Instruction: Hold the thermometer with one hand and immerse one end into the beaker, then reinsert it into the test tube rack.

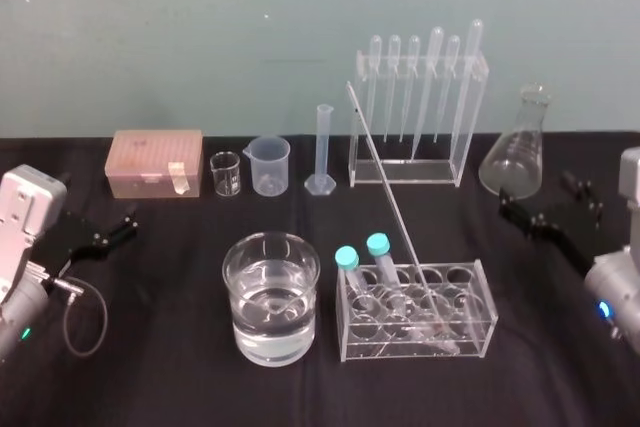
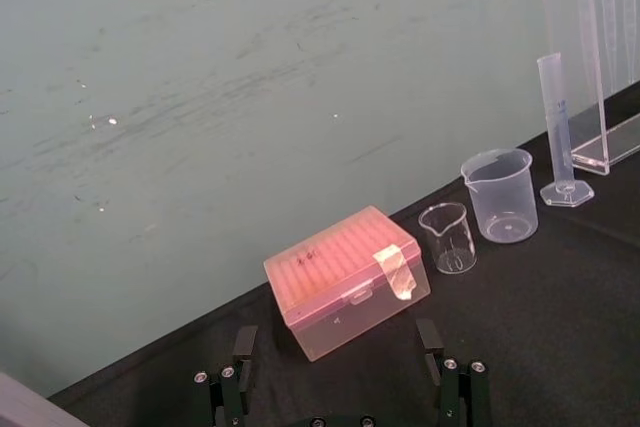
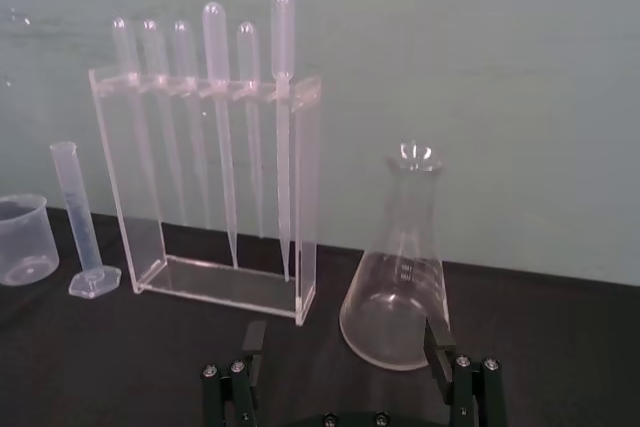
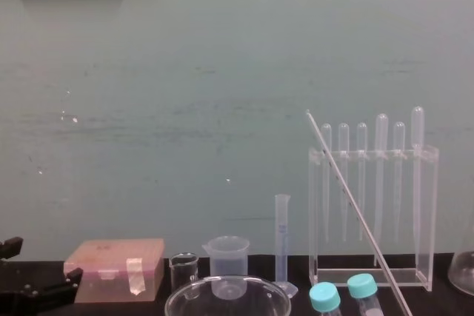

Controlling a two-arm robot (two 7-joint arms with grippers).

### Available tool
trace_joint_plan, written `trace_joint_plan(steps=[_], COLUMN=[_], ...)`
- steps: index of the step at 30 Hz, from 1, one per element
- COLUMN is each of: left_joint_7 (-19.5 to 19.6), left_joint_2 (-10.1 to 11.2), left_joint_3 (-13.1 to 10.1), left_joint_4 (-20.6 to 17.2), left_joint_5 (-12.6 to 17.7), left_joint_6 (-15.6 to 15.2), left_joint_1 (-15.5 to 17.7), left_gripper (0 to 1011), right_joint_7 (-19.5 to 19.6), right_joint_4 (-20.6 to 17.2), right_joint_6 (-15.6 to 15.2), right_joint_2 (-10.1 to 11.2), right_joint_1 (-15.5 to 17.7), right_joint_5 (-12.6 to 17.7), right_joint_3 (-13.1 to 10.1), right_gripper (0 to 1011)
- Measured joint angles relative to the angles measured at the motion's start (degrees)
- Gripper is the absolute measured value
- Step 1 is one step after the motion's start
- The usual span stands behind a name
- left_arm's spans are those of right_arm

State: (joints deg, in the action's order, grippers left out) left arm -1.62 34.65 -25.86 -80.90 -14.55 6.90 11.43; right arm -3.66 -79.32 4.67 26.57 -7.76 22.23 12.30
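Nothing begun yet. Long thin whitish glass thermometer (image 1: 395, 212) leans in the low clear acrylic test tube rack (image 1: 480, 319), just right of the water-filled glass beaker (image 1: 231, 285). Left black gripper (image 1: 128, 224) is parked at the left edge of the dark surface (image 1: 160, 357), right black gripper (image 1: 545, 202) at the right edge. Fingers of both spread wide, holding nothing. Grasp, dip, reinsertion all remain

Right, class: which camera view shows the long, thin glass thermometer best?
The head view: the long, thin whitish glass thermometer runs whole, from its top end down into the low clear acrylic rack. The chest view catches its leaning upper length; its foot drops below the frame.
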Motion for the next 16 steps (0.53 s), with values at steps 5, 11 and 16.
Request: trace_joint_plan(steps=[5,11,16], left_joint_7=[0.0,0.0,0.0], left_joint_2=[0.0,0.0,0.0], left_joint_3=[0.0,0.0,0.0], left_joint_4=[0.0,0.0,0.0], left_joint_5=[0.0,0.0,0.0], left_joint_6=[0.01,0.0,0.0], left_joint_1=[0.0,0.0,0.0], left_gripper=[1008,1008,1008], right_joint_7=[-0.02,-0.04,-0.07], right_joint_4=[-0.27,-0.48,-0.58], right_joint_6=[0.14,0.34,0.45], right_joint_2=[0.14,0.24,0.29], right_joint_1=[-0.07,-0.1,-0.12], right_joint_5=[0.09,0.24,0.29], right_joint_3=[-0.09,-0.17,-0.19], right_gripper=[1003,1003,1003])
